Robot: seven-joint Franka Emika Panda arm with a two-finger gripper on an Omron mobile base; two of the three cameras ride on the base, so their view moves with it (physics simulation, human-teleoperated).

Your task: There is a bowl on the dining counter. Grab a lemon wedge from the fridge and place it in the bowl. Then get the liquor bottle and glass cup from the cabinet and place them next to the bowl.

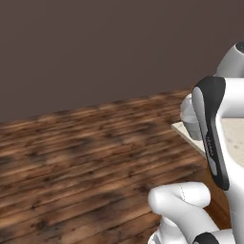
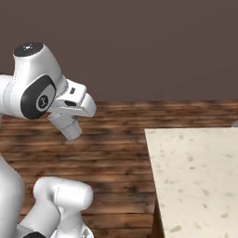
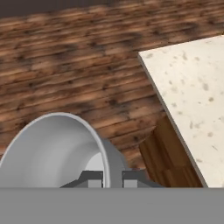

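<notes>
Tool [image 3: 113, 177] pinches the cup's [image 3: 52, 148] rim, carrying it toward the counter [image 2: 195, 176]; next, set it beside the bowl.

White robot arm with dark joints [image 1: 214, 138] rising at the right, over a dark brown plank floor [image 1: 86, 162]. A beige speckled stone surface [image 1: 234, 136] shows behind it. Plain dark brown wall [image 1: 105, 47] beyond.
</notes>
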